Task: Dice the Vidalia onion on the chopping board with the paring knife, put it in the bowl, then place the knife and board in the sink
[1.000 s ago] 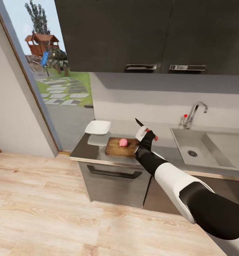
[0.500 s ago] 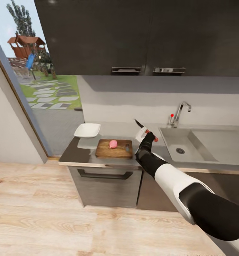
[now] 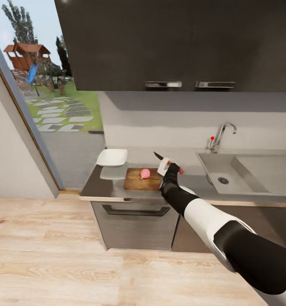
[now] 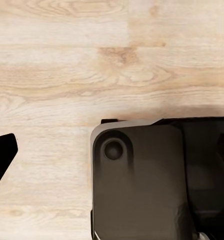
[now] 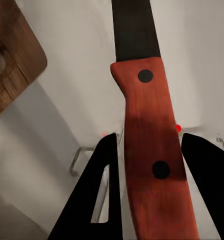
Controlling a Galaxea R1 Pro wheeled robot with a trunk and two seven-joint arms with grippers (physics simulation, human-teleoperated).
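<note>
My right gripper (image 3: 168, 166) hangs above the grey countertop (image 3: 109, 187), just to the right of the chopping board (image 3: 138, 182), its fingers (image 5: 104, 195) closed on the red-orange handle of the paring knife (image 3: 162, 159). From the head camera, the dark blade points up and to the left, toward the back wall, clear of the board. The right wrist camera looks along that handle (image 5: 152, 165), two dark rivets showing, the black fingers pressed to either side of it and a rounded corner of the board (image 5: 14, 65) beyond.

The pink onion (image 3: 145, 173) sits whole on the board, near its middle. The white bowl (image 3: 112, 157) rests on the countertop behind and to the left of the board, close to it but not touching. The sink (image 3: 245, 174) lies to my right, well apart from the board, with its round drain (image 3: 223, 180) and the curved chrome tap (image 3: 221, 136) with a red knob at the back edge.

The left wrist camera faces the pale wooden floor (image 4: 92, 60) and a dark part of my own base (image 4: 142, 180); I cannot tell how my left fingers stand.
</note>
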